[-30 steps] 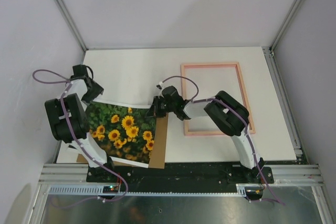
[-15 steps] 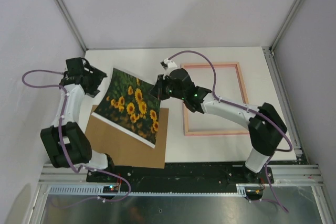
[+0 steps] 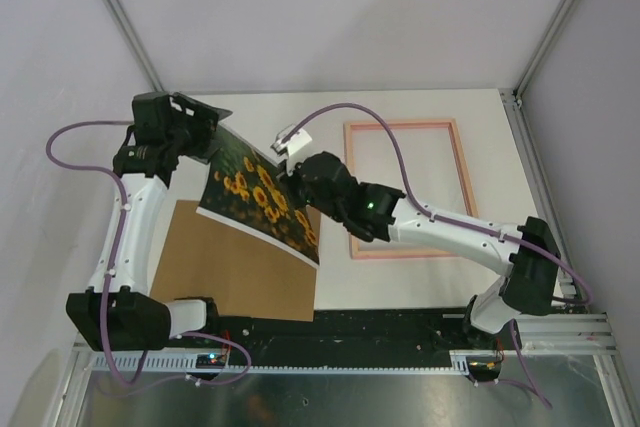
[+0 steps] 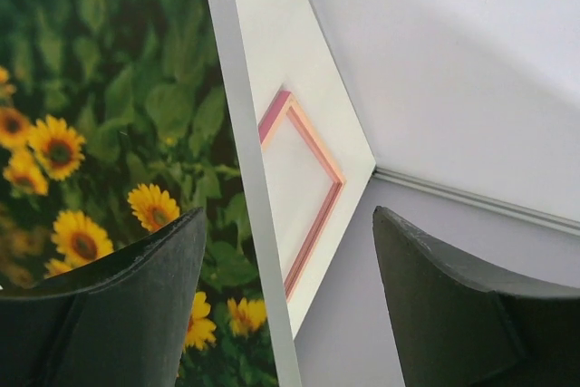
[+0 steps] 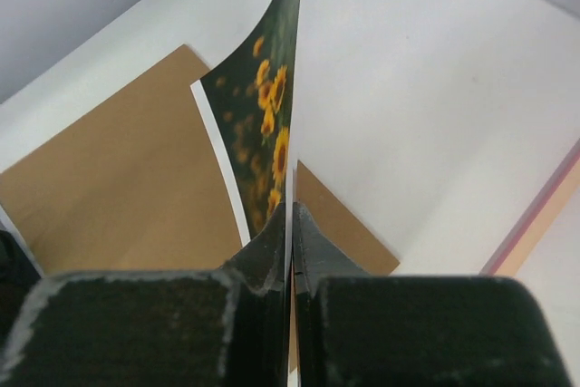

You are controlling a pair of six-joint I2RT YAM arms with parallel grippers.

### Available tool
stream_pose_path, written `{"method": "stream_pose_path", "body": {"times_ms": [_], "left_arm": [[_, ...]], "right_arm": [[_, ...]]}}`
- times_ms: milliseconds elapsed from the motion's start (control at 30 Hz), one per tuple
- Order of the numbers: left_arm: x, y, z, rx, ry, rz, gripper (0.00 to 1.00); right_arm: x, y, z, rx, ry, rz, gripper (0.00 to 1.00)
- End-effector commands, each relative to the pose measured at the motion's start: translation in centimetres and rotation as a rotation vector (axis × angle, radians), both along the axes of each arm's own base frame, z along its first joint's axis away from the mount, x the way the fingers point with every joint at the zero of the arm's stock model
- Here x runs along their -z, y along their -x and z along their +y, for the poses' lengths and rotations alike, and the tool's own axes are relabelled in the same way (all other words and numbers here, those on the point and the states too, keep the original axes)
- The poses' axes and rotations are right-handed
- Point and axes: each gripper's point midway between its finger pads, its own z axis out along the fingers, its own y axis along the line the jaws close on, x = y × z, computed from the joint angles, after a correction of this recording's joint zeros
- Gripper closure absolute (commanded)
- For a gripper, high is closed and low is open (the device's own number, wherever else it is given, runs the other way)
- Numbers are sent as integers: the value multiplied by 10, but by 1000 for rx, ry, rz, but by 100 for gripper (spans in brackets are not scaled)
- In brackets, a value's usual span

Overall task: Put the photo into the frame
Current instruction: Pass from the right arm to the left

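**Currently: photo up off the worktop, not in the frame**

Right hand (image 5: 290, 224) is clamped on the photo (image 3: 262, 197), fingers pinched flat on its right edge. The wrist view shows the sheet running edge-on straight out from between them.

Photo is raised and steeply tilted, with the print side facing up and left. The sheet bows a little. It hangs over the far right part of the brown board (image 3: 230, 272), which lies flat at the near left of the worktop (image 3: 400, 282).

Left hand (image 3: 205, 117) is up at the photo's far left corner with its fingers spread wide. In its wrist view the photo's white border runs up through the gap between them. One finger overlaps the print, the other stands well off to the side. Can't tell if either finger touches the sheet, and neither presses on it.

Frame (image 3: 400, 125) lies flat on the right side of the worktop, long side running near to far, with bare worktop showing inside it. Photo is left of the frame and apart from it. From above, the right arm crosses the frame's near left corner.
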Motion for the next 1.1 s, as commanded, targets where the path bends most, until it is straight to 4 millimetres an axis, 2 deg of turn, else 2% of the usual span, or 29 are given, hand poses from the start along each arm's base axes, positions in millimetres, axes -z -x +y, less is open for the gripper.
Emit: {"method": "stream_pose_path", "body": {"times_ms": [0, 167, 300, 600, 667, 933, 1067], "left_arm": [[-9, 16, -12, 13, 63, 16, 23], [1, 34, -9, -2, 43, 47, 24], [9, 40, -11, 8, 45, 71, 25], [17, 50, -13, 21, 48, 98, 37], [17, 53, -21, 44, 50, 101, 39], [9, 51, -31, 81, 57, 89, 55], [1, 48, -34, 96, 58, 71, 72]], "right_arm": [[-42, 4, -6, 50, 60, -178, 100], [-47, 18, 7, 30, 109, -251, 100], [-51, 28, 14, 11, 134, -287, 100], [-55, 32, 8, 12, 168, -328, 100], [-58, 32, 8, 8, 168, -339, 100], [-71, 33, 2, 12, 167, -373, 100], [-74, 33, -4, 19, 168, -376, 100]]}}
